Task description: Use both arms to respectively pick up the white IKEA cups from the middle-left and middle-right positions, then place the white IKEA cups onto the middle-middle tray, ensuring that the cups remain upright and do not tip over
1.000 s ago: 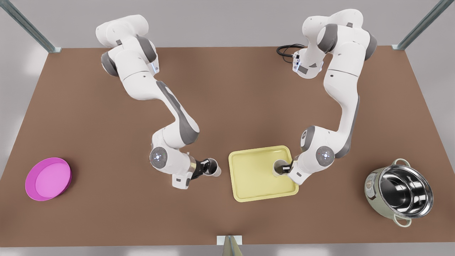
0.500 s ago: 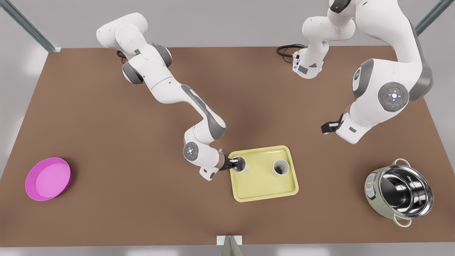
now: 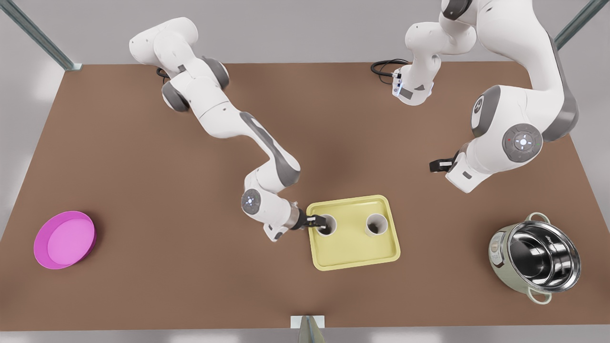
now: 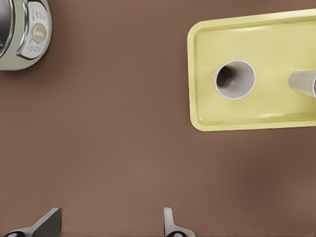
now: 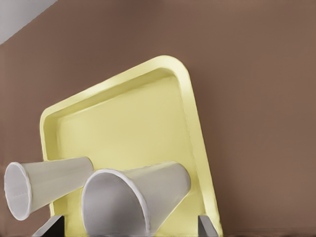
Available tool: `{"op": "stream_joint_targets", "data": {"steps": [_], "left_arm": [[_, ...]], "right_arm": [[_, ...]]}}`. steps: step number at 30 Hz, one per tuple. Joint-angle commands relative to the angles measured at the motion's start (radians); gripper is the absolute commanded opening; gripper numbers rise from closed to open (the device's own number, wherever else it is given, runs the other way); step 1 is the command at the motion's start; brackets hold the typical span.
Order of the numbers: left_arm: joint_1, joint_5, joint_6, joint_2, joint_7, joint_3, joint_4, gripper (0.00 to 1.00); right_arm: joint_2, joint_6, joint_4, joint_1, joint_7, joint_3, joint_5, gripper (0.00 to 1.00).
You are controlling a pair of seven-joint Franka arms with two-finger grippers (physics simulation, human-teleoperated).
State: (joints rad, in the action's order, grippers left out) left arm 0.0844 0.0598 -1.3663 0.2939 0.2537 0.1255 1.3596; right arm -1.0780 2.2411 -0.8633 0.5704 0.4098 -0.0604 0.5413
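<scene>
Right claw (image 3: 318,221) is low at the tray's (image 3: 355,263) edge on the front view's left, fingers spread either side of the left-hand cup (image 3: 327,225). In the right wrist view there's a gap between each fingertip (image 5: 55,224) and the cup wall (image 5: 148,197), so it's straddling, not pinching

Left claw (image 3: 436,165) is raised and well apart from the tray, on the front view's right and farther back. Its fingers are spread and hold nothing, and that arm waits

Both white IKEA cups stand upright inside the tray, mouths up. The left-hand cup is just inside the rim, the right-hand cup (image 3: 376,224) sits toward the tray's right half, and the two are apart. Placement looks done to me, only the right arm's exit is left

How to finish clean:
- keep the fingers wide, no re-closing
- back out straight along the approach line, away from the tray centre, so neither finger drags the cup wall
- no sideways swing until the tips are past the rim; this cup is light and close to the edge, so a nudge could tip it
- then lift clear of the desk (image 3: 143,166)
</scene>
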Motion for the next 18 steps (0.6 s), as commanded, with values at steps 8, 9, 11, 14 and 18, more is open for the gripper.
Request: {"op": "stream_joint_targets", "data": {"steps": [8,9,11,14,18], "left_arm": [[0.0,0.002,0.009,-0.002,-0.06,0.0,0.0,1.0],[0.0,0.002,0.007,0.001,-0.06,0.0,0.0,1.0],[0.0,0.002,0.007,0.005,-0.06,0.0,0.0,1.0],[0.0,0.002,0.007,0.005,-0.062,0.0,0.0,1.0],[-0.011,0.002,0.007,0.005,-0.088,-0.001,-0.002,1.0]], "right_arm": [[0.213,-0.705,-0.157,-0.368,-0.408,0.044,-0.662,1.0],[0.302,-0.77,-0.166,-0.368,-0.487,0.045,-0.716,1.0],[0.576,-0.793,-0.295,-0.396,-0.48,0.044,-0.699,1.0],[0.964,-0.796,-0.578,-0.432,-0.483,0.045,-0.692,1.0],[1.038,-0.801,-0.663,-0.465,-0.482,0.045,-0.69,1.0]]}}
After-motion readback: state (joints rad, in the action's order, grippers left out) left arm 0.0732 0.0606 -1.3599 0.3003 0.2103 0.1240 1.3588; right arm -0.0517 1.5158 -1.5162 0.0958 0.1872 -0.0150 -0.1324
